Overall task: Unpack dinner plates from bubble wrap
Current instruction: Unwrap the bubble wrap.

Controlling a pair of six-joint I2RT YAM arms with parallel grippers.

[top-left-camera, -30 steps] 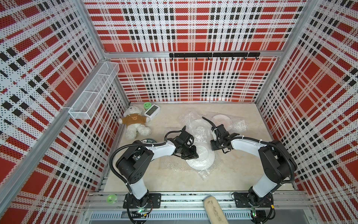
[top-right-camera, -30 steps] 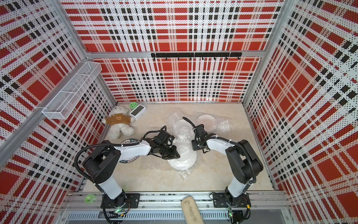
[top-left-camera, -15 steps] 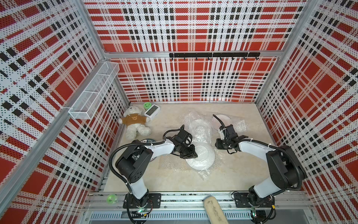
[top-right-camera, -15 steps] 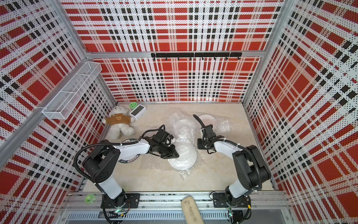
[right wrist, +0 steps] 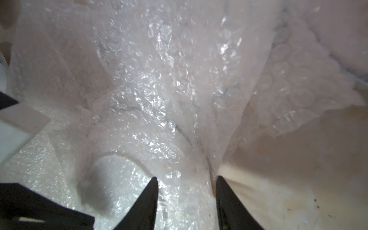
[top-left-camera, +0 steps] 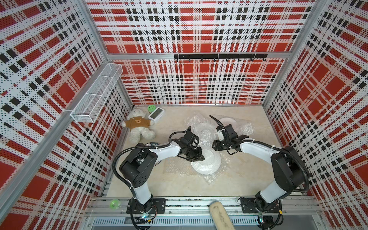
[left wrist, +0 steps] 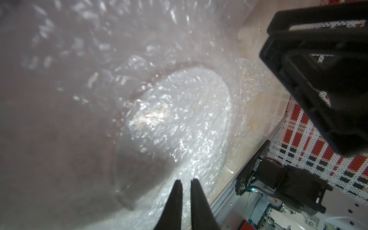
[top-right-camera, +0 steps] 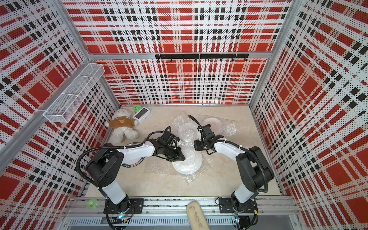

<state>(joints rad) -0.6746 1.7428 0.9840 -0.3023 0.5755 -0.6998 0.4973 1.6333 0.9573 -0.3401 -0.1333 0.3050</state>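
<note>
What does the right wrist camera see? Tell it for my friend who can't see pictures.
Crinkly, shiny bubble wrap fills most of the view, lying over a white plate. The black tool pokes in with its two fingers apart, and bare beige table shows beside the wrap.

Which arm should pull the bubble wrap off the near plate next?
Likely right. The right gripper is open with a raised fold of bubble wrap ahead of its tips; the left gripper is nearly shut, occupied at the near plate.

Left jaws nearly closed (slim gap) over bubble wrap (left wrist: pixel 179 119)
</note>
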